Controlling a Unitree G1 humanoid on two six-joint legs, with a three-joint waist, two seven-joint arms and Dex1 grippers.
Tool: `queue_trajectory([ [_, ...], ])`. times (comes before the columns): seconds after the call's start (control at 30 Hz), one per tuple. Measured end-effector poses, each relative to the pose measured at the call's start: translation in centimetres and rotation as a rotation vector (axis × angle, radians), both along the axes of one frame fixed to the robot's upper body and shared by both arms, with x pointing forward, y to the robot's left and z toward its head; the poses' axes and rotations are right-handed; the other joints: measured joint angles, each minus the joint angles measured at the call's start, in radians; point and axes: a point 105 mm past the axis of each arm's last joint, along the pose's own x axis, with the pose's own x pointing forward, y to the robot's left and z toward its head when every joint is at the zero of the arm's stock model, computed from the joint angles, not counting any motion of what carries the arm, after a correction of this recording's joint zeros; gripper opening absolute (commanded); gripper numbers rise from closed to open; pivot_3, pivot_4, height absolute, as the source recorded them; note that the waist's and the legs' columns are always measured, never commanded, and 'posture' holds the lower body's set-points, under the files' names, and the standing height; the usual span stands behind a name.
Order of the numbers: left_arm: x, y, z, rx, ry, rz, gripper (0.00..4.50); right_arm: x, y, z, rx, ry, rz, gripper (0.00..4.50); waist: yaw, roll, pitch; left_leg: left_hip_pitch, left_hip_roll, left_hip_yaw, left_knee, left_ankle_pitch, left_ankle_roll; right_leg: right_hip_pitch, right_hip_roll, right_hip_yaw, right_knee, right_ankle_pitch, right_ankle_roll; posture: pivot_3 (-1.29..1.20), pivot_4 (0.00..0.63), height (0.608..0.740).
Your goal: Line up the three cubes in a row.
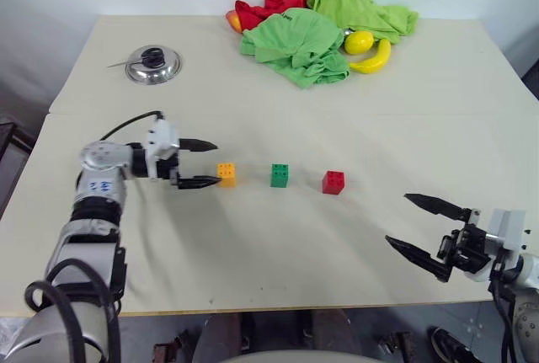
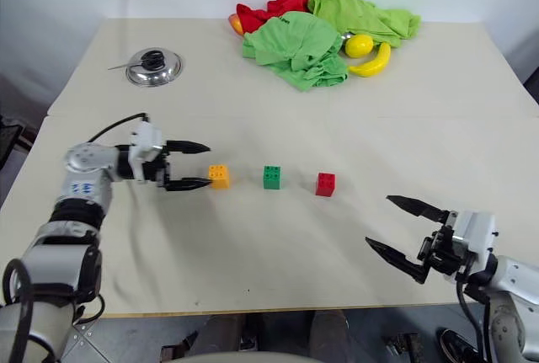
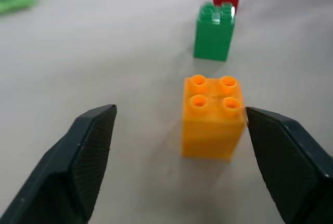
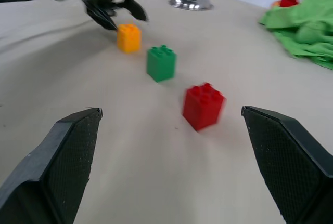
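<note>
Your left gripper [image 1: 205, 163] is sitting wide open beside the orange cube [image 1: 226, 174], holding nothing; your right gripper [image 1: 424, 226] is gaping empty too.

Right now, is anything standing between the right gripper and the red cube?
Nothing visible does. The right gripper hangs open near the table's front edge, and only bare table lies between it and the red cube. The green cube and orange cube sit beyond the red one, toward the left gripper.

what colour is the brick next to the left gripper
Orange-yellow brick, clearest in the left wrist view.
</note>
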Motion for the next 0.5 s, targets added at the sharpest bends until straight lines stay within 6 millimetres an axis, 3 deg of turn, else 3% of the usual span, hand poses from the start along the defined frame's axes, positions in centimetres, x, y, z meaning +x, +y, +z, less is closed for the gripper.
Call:
queue_trajectory([
  [0.1,-3.0,3.3,-1.4,-0.047,0.083,0.063,4.01,0.2,-0.7,0.6,0.021,-0.021,-0.02,4.5,-0.01,0.0,0.0,0.0,0.005,0.0,0.0,0.0,0.0,0.0,0.0,0.0,0.0,0.0,0.0,0.0,0.15,0.74],
  [0.17,-4.1,4.0,-1.6,-0.065,0.106,0.086,4.01,0.3,-0.8,0.6,0.022,-0.026,-0.025,4.5,-0.009,0.0,0.0,0.0,0.005,0.0,0.001,0.0,0.0,0.001,0.0,0.0,0.001,0.0,0.0,0.0,0.15,0.74],
  [0.37,-5.5,3.8,0.7,-0.075,0.051,0.1,4.01,1.0,0.3,1.4,0.01,-0.073,0.05,4.5,0.016,0.0,0.0,0.0,0.004,-0.002,0.004,0.0,0.0,0.001,-0.003,0.0,0.003,0.0,-0.001,0.0,0.15,0.74],
  [0.5,-6.1,3.5,0.3,-0.093,0.031,0.138,4.01,1.2,0.4,1.2,0.01,-0.061,0.072,4.5,0.01,0.0,0.0,0.0,0.004,-0.002,0.003,0.0,0.0,0.001,-0.002,0.0,0.003,0.0,-0.001,0.0,0.15,0.74],
])
